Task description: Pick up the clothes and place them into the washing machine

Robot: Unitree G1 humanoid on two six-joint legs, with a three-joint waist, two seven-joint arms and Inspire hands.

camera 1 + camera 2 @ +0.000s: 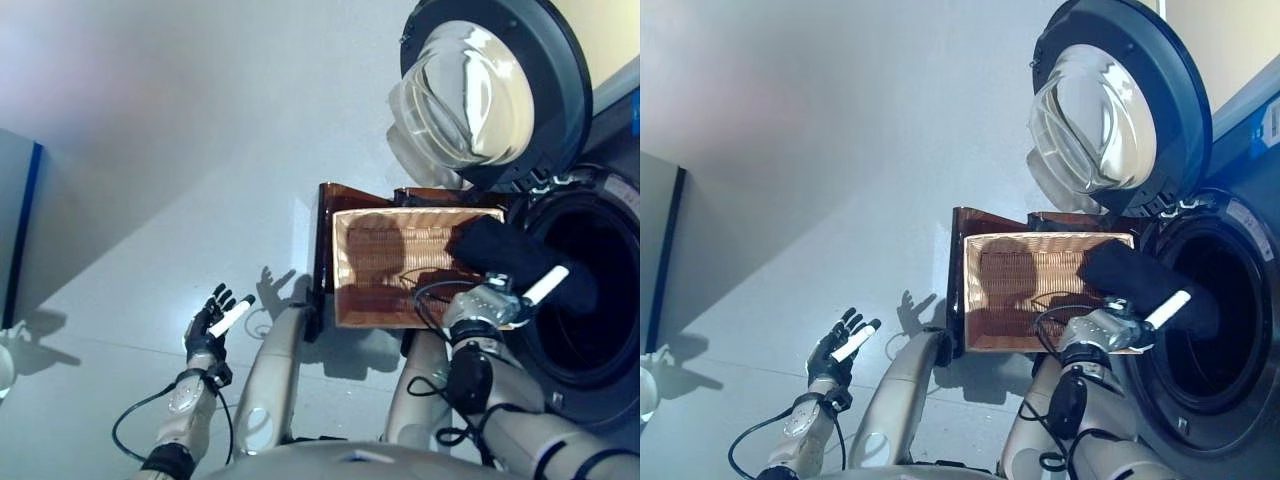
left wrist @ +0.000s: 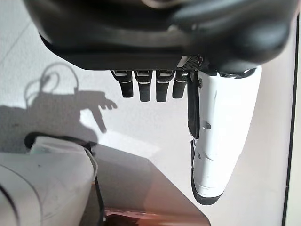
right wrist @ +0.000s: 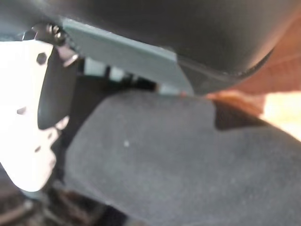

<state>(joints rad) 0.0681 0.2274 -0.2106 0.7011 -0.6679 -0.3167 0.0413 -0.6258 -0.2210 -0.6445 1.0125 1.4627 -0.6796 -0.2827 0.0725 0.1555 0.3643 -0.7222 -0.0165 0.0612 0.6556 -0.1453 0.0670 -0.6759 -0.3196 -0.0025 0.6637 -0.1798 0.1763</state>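
Note:
A black cloth (image 1: 497, 251) hangs from my right hand (image 1: 487, 304) over the right end of the wicker basket (image 1: 385, 268), reaching into the mouth of the washing machine drum (image 1: 590, 300). In the right wrist view the dark cloth (image 3: 178, 160) fills the space under the palm, with the white-covered thumb (image 3: 28, 132) beside it. The round glass door (image 1: 490, 90) stands swung open above the drum. The basket's woven bottom is bare on the left. My left hand (image 1: 210, 325) hovers open above the floor, away from the basket; its straight fingers (image 2: 146, 87) hold nothing.
The basket sits in a dark brown frame (image 1: 325, 240) right against the machine's front. A grey panel with a blue edge (image 1: 18, 230) stands at the far left, and a pale object (image 1: 3, 365) lies on the floor below it. Light grey floor stretches left of the basket.

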